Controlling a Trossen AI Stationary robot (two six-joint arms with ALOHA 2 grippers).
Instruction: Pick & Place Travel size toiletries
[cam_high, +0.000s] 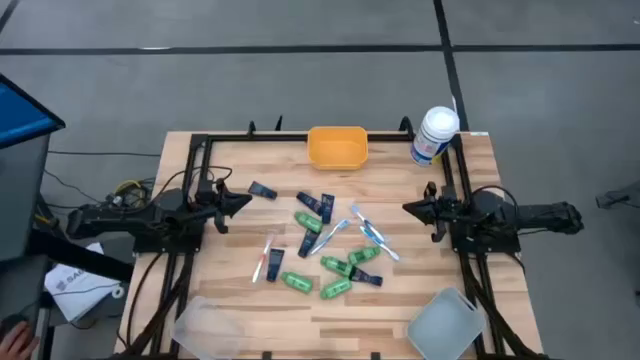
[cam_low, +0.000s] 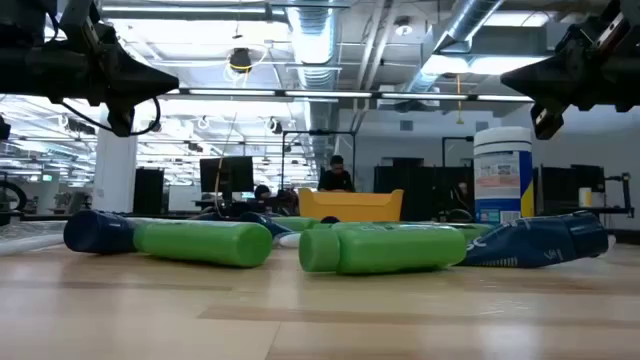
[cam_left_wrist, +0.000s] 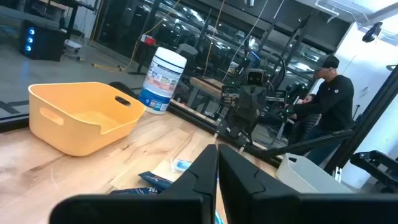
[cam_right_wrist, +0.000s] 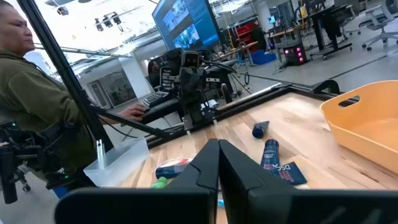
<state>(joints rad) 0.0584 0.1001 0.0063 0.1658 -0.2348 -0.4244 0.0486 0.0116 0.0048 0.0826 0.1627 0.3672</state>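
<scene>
Several travel-size toiletries lie flat on the wooden table's middle: green bottles (cam_high: 338, 289), navy flat tubes (cam_high: 313, 203) and slim white and light-blue toothbrushes (cam_high: 366, 232). In the low view two green bottles (cam_low: 200, 243) (cam_low: 385, 248) and a navy tube (cam_low: 545, 242) lie nearest. My left gripper (cam_high: 246, 199) hangs shut and empty above the table's left side. My right gripper (cam_high: 408, 208) hangs shut and empty above the right side. Both show shut in their wrist views (cam_left_wrist: 217, 155) (cam_right_wrist: 219, 152).
A yellow bin (cam_high: 337, 146) stands at the far edge's middle, a large white canister with a blue label (cam_high: 434, 135) at the far right. A clear plastic bin sits at the near left (cam_high: 205, 325) and an opaque grey-blue one at the near right (cam_high: 447, 325). People show beyond the table (cam_left_wrist: 329, 93) (cam_right_wrist: 25, 93).
</scene>
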